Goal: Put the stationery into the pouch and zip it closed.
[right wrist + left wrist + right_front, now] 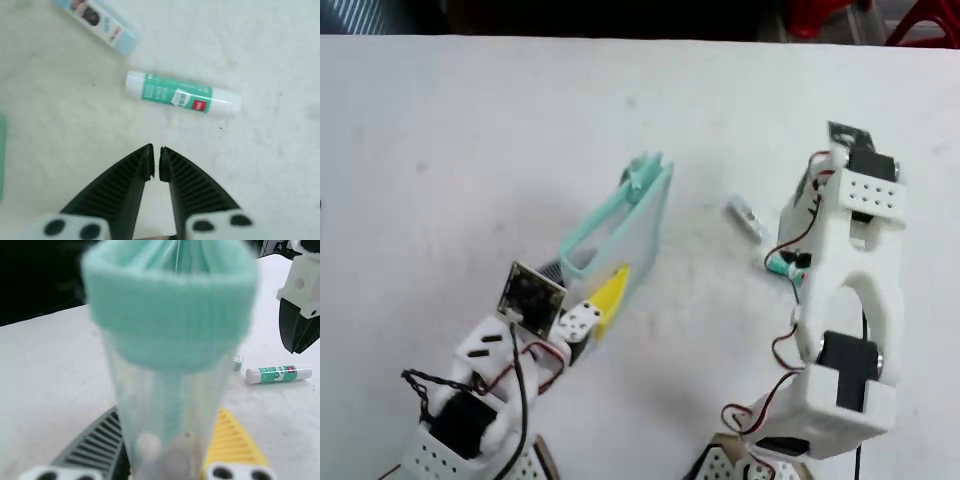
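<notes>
Green glue stick [182, 94] just beyond rt gripper [155, 162], clenched, empty; lt gripper [167, 417] grasping pouch [170, 315].

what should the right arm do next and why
Probably open the right gripper and lower it onto the glue stick. It is shut on nothing, and the stick lies loose on the table just beyond its tips. The left gripper holds the pouch, so picking up the stick seems the sensible step.
</notes>
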You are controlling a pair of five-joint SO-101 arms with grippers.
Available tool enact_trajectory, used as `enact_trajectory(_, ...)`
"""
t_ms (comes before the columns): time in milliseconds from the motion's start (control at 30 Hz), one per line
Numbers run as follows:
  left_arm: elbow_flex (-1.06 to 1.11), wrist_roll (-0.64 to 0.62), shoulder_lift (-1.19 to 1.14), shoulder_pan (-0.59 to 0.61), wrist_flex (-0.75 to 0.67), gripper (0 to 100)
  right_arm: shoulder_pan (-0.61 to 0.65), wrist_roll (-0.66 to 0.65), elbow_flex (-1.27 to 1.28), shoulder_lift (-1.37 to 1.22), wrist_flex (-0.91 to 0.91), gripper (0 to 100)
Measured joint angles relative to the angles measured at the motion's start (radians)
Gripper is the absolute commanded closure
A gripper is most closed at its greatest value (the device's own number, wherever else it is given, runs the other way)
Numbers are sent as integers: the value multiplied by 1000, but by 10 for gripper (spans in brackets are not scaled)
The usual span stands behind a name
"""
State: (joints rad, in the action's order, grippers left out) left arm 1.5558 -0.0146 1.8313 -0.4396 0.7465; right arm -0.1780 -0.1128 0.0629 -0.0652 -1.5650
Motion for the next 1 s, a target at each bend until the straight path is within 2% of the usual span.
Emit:
enact_trajectory(400, 0, 0, 0, 0, 0, 824, 186, -252, 0, 404, -14, 977)
enact_trajectory(533, 0, 0, 0, 0, 0, 824, 187, -247, 23, 465, -15, 932)
enact_trajectory(633, 0, 0, 0, 0, 0, 824, 181, -120, 104, 460, -15, 803)
enact_trajectory(700, 0, 0, 0, 0, 0, 824, 161, 28, 158, 437, -2, 743)
enact_trajectory(833, 0, 0, 0, 0, 0, 824, 112, 319, 239, 327, 71, 746)
enact_trajectory(1000, 0, 0, 0, 0, 0, 824, 72, 543, 247, 129, 190, 746)
